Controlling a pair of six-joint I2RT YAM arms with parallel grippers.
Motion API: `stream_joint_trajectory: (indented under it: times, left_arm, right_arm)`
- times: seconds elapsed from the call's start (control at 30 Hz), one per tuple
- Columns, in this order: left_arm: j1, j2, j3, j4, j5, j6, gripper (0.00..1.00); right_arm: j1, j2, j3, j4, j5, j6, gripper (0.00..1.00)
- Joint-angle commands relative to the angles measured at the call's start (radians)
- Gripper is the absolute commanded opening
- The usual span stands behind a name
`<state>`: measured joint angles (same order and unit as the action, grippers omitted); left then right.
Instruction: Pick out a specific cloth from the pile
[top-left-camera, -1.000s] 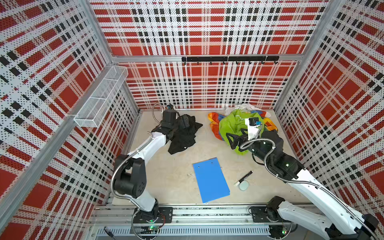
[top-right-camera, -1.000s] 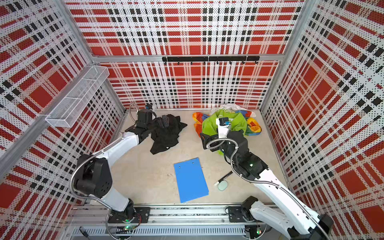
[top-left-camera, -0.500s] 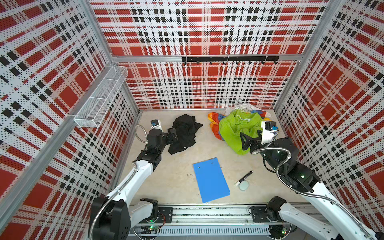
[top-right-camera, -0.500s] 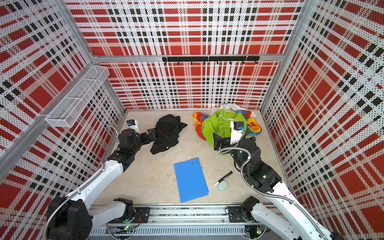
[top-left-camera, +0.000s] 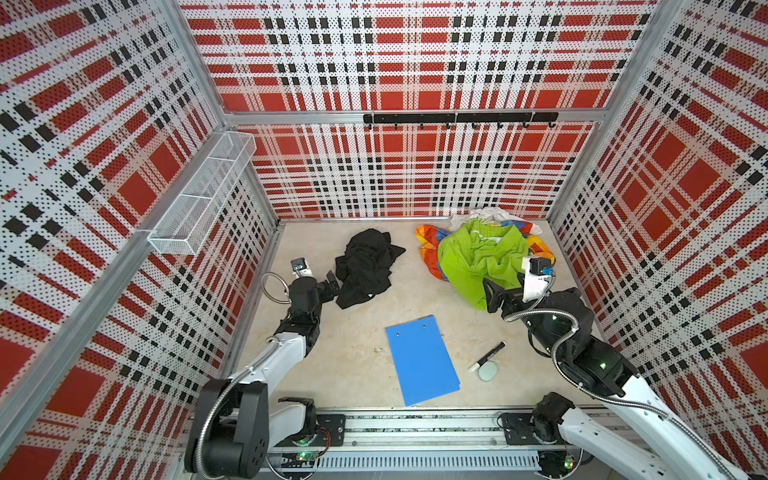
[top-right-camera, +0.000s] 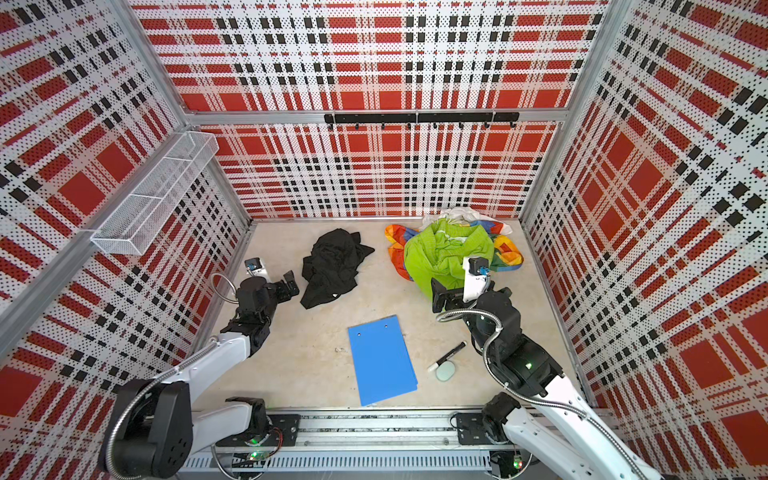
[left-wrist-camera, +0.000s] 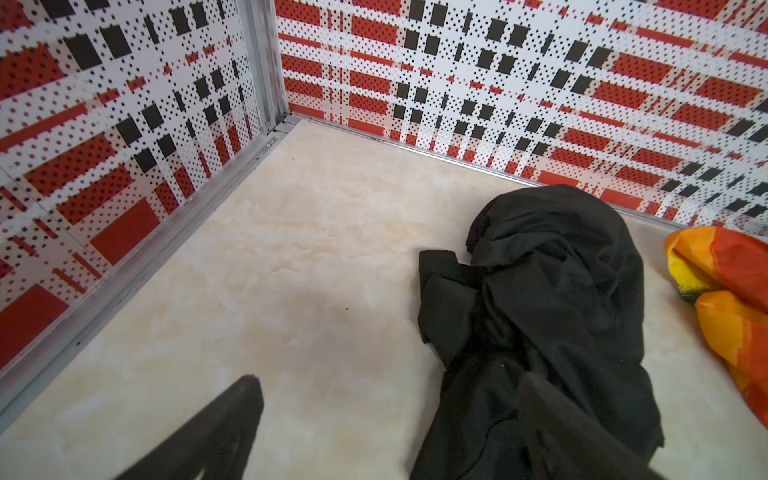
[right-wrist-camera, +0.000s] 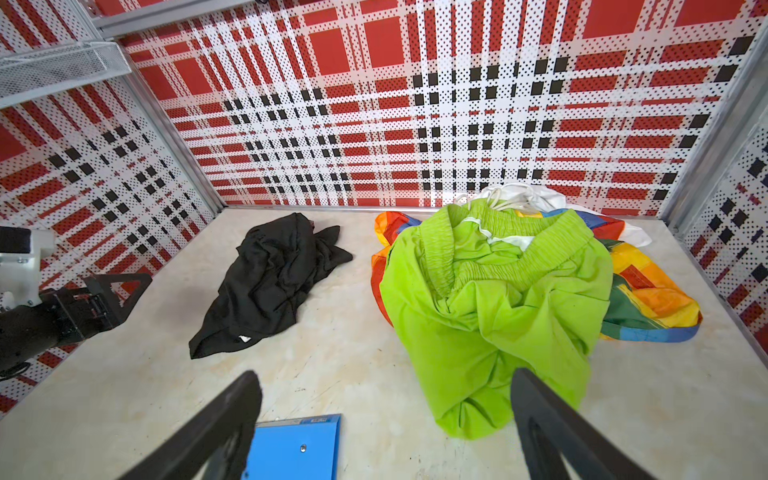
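The black cloth (top-left-camera: 368, 268) (top-right-camera: 334, 268) lies crumpled on the floor by itself, left of the pile (top-left-camera: 482, 257) (top-right-camera: 446, 257) of lime-green, rainbow and white garments in the back right corner. Its small white tag (right-wrist-camera: 244, 338) shows at the near end. My left gripper (top-left-camera: 332, 283) (top-right-camera: 291, 283) hovers open just left of the cloth's near edge; in the left wrist view one finger overlaps the cloth (left-wrist-camera: 552, 299) and nothing sits between the fingers of the gripper (left-wrist-camera: 388, 380). My right gripper (top-left-camera: 490, 296) (right-wrist-camera: 384, 376) is open and empty at the near edge of the green garment (right-wrist-camera: 498, 299).
A blue board (top-left-camera: 422, 359) lies at the front middle, with a black marker (top-left-camera: 488, 355) and a small pale round thing (top-left-camera: 487, 371) to its right. A wire basket (top-left-camera: 203, 191) hangs on the left wall and a hook rail (top-left-camera: 457, 118) on the back wall.
Both arms have drawn back toward the front. The left gripper has come away from the black cloth, which stays on the floor. The right gripper has backed off the green garment.
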<state>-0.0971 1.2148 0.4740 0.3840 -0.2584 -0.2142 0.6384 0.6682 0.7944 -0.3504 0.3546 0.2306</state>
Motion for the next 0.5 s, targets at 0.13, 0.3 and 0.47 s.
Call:
stream_joint_trajectory:
  times: [0.13, 0.3, 0.47]
  left_arm:
    - [-0.04, 0.132, -0.084, 0.387, -0.077, 0.195, 0.99]
    - [-0.036, 0.213, -0.143, 0.574, -0.065, 0.246, 0.99]
    - [0.017, 0.242, -0.175, 0.678, 0.015, 0.244, 0.99]
  right_arm:
    - [-0.021, 0.044, -0.071, 0.161, 0.074, -0.049, 1.0]
    - [-0.123, 0.081, -0.129, 0.235, -0.001, -0.044, 1.0]
    - [-0.243, 0.115, -0.193, 0.307, -0.058, -0.018, 1.0]
